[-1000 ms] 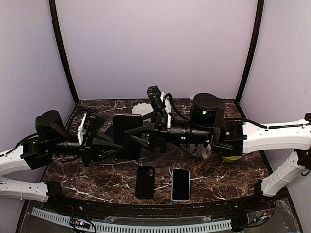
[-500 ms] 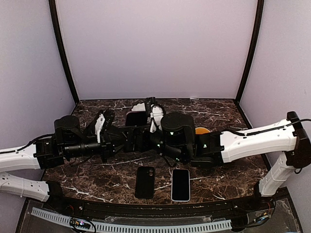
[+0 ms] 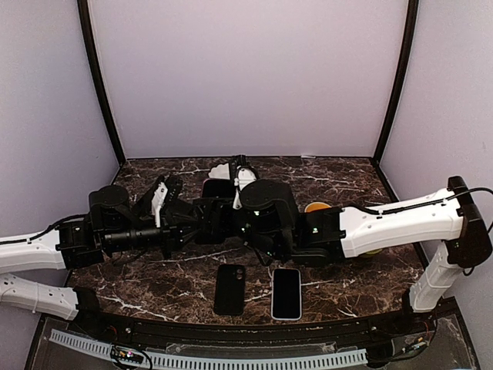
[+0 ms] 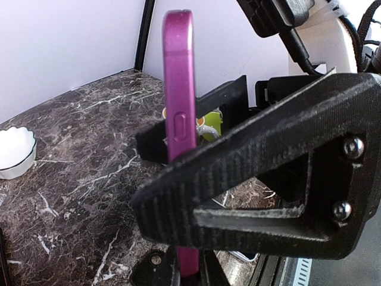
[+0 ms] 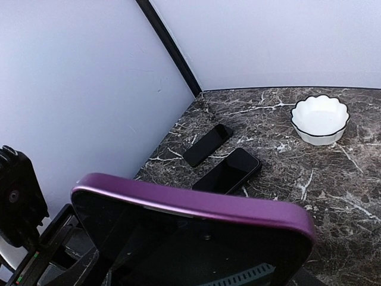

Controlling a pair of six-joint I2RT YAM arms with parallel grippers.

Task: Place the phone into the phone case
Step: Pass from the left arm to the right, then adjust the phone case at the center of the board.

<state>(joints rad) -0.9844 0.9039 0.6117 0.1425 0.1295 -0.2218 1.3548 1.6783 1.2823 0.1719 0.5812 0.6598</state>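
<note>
Nearest, a black phone case (image 3: 229, 289) and a white-rimmed phone (image 3: 286, 293) are lying side by side on the marble table (image 3: 347, 277), the case on the left. Behind them, over mid-table, the arms are facing each other. The left gripper (image 3: 189, 225) is clamping a purple-edged phone (image 4: 178, 89) tight, holding it upright. The right gripper (image 3: 227, 218) is sitting at that phone from the right; whether it is gripping is unclear. A white bowl (image 3: 222, 170) is sitting farthest back.

dark marble table (image 3: 347, 277) boxed in by plain lilac walls (image 3: 246, 77).
</note>
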